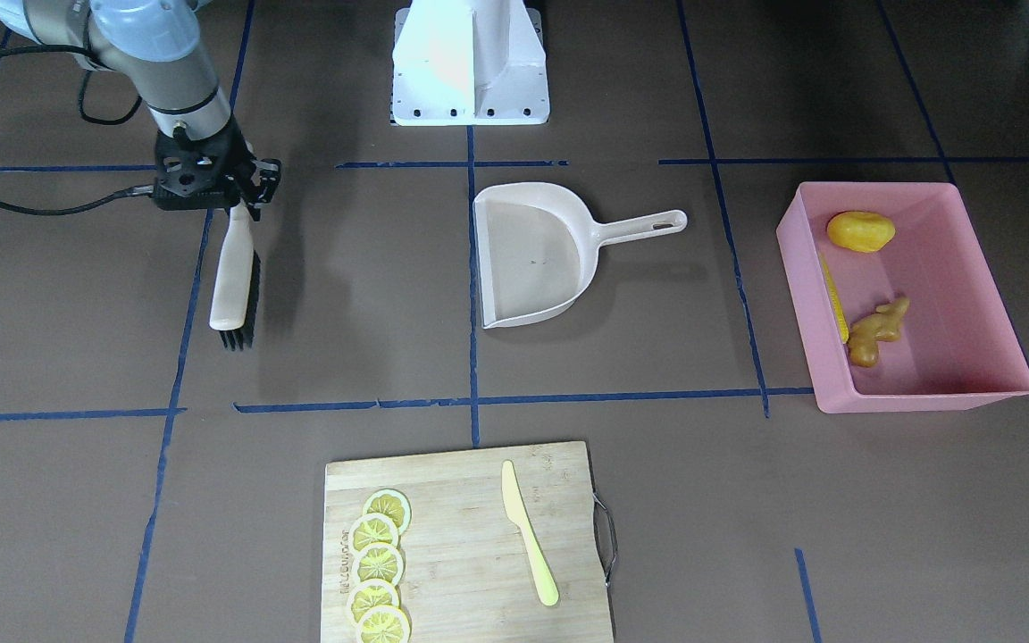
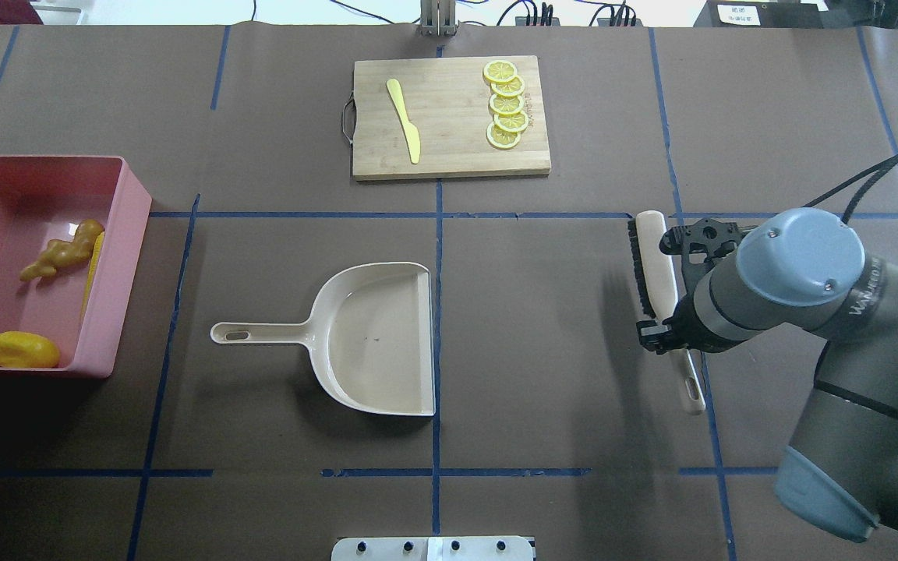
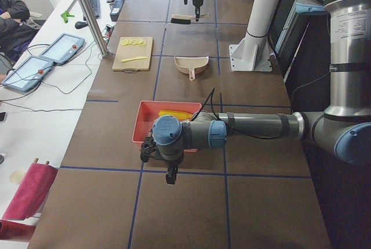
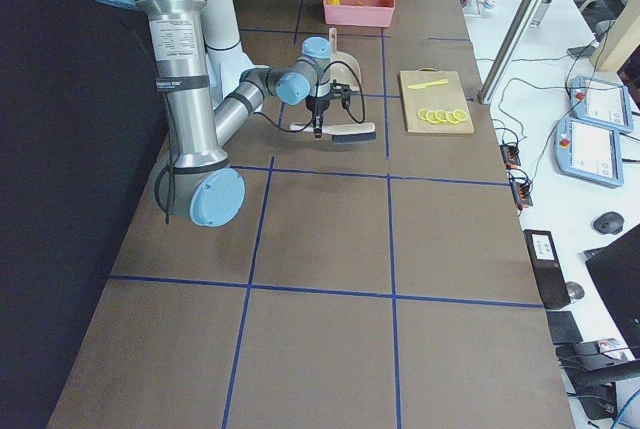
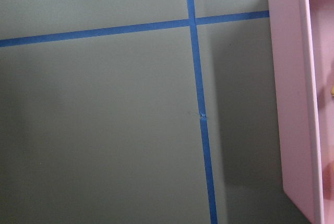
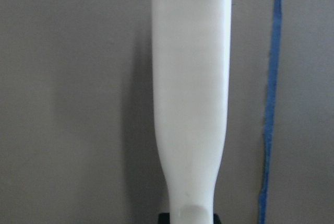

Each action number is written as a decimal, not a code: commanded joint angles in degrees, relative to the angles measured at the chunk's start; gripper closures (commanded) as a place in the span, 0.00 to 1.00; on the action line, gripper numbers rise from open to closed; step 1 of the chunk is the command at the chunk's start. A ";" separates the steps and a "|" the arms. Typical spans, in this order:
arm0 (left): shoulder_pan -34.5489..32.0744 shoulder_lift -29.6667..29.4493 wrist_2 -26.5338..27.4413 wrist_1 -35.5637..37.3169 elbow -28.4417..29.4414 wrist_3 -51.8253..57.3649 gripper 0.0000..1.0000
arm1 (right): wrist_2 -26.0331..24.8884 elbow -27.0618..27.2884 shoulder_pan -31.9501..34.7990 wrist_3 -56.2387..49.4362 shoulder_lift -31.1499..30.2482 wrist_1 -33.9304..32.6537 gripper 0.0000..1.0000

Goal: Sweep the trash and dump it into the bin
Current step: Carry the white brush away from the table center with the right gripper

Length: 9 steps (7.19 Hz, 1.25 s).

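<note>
a brown worktop [image 2: 542, 374] marked with blue tape lines. the job looks all but finished, so the remaining risks are about undoing it.

the biggest risk concerns the bin [image 2: 131, 257], a pink tub at the robot's left end of the worktop. the left arm [image 3: 255, 126] stretches out low and level close beside it. a careless sweep of that arm could knock the tub and tip its load out. all three pieces of trash lie inside: the corn cob [image 2: 93, 269] along the wall nearest the dustpan, the ginger root [image 2: 59, 251] just beside it, and the potato-like lump [image 2: 22, 350] in a corner.

the beige dustpan [image 2: 375, 343] sits empty mid-worktop, well apart from both arms.

the brush [image 2: 655, 257] is smaller. if it is let go while off the surface it may roll or bounce; if it is dragged it could skid out of place.

poses: the right arm [image 2: 807, 280] reaches forward with its wrist pointing straight down. the right hand [image 1: 242, 201] sits over the brush's pale handle, bristles away from the robot. it is clenched on the handle. the left hand [image 3: 171, 176] points down beside the bin. only a distant side view shows it, so its state cannot be told.
</note>
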 commanded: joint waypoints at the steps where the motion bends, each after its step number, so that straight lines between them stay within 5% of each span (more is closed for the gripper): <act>1: 0.00 -0.02 -0.10 0.00 -0.24 0.09 0.00 | 5.90 -0.73 6.08 -7.25 -13.39 13.00 1.00; 4: 0.00 -0.11 -0.10 -0.18 -0.51 0.17 0.00 | 8.22 -6.33 11.90 -13.88 -24.76 24.17 1.00; 6: 0.00 -0.02 -0.10 -0.52 -0.51 0.09 0.00 | 13.82 -16.60 16.37 -14.14 -25.92 36.90 1.00; 9: 0.00 -0.02 -0.10 -0.62 -0.51 0.09 0.00 | 15.60 -17.97 18.86 -14.14 -27.06 38.99 1.00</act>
